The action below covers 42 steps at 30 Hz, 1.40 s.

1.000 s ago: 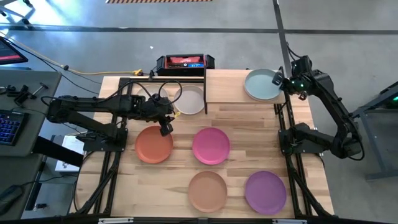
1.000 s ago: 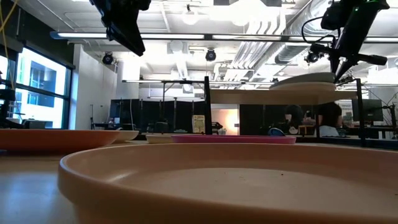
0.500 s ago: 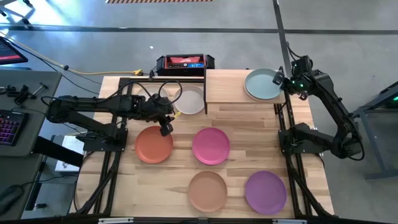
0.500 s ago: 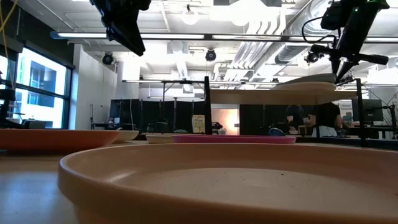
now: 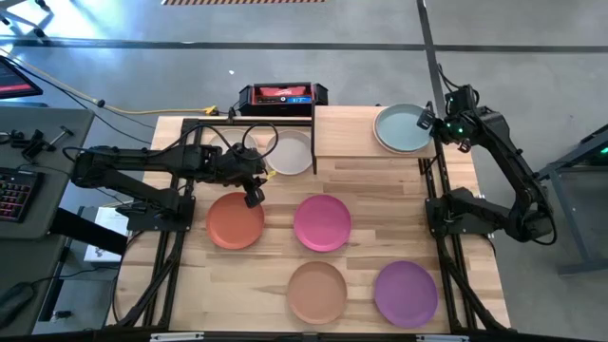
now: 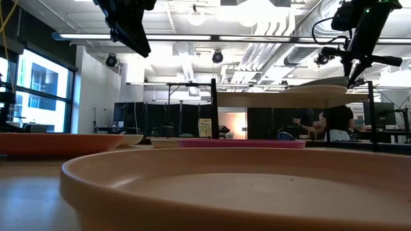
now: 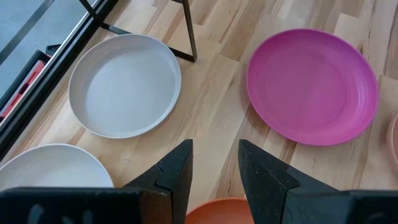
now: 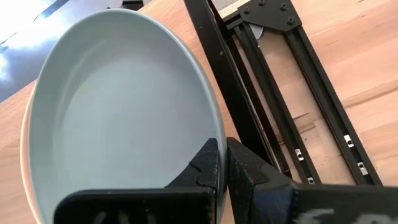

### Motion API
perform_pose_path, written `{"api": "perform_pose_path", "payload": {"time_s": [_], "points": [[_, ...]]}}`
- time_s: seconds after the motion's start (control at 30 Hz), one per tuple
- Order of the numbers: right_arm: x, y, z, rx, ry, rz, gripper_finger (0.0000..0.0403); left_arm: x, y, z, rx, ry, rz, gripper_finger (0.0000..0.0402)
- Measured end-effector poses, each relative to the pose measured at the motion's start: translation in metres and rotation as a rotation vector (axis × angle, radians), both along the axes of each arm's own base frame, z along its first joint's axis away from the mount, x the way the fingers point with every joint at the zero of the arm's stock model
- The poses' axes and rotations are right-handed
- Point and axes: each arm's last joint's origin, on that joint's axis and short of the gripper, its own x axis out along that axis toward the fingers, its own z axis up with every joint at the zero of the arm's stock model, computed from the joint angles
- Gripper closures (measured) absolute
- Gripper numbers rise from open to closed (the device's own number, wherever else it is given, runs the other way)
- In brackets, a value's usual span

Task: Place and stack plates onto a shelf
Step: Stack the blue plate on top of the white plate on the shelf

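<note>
The teal plate [image 5: 400,130] lies on the light-wood shelf [image 5: 347,133] at the table's far right. Under its side shows a pale peach rim [image 8: 25,146]. My right gripper [image 8: 222,163] is shut on the teal plate's edge. My left gripper [image 7: 216,168] hangs open with nothing between its fingers, above the table between the orange-red plate [image 5: 235,220] and two off-white plates [image 7: 124,84], [image 7: 53,168]. The magenta [image 5: 322,222], tan [image 5: 317,292] and purple [image 5: 406,294] plates rest flat on the tabletop. My right gripper pinches the teal plate's rim [image 8: 208,134] on its right side. One finger is over the inside of the rim and the other outside it. The fingers slant down from the table's right. The plate lies nearly level on the peach plate on the shelf.
The shelf's black posts [image 7: 186,31] and the arm frame [image 8: 273,93] stand close to the plates. A red-and-black box [image 5: 282,95] sits at the far edge. People move in the room behind the table in the low view.
In the low view the teal plate has hardly moved. It still lies nearly level under my right gripper, which stays shut on it.
</note>
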Motion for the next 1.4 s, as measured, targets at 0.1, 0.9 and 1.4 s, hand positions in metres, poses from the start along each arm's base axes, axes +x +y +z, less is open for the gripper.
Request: {"api": "perform_pose_path", "payload": {"time_s": [0.1,0.9,1.4], "points": [[-0.0002,-0.0002,0.0001,-0.004,0.007,-0.003,0.0402,0.0000,0.0000,0.0000,0.000,0.000,0.000,0.0284],[0.0001,-0.0018,0.0011,-0.042,0.061,0.088,0.0402,0.0000,0.0000,0.0000,0.000,0.000,0.000,0.0284],[0.0006,-0.0026,0.0016,-0.054,0.065,0.115,0.0402,0.0000,0.0000,0.0000,0.000,0.000,0.000,0.0284]]}}
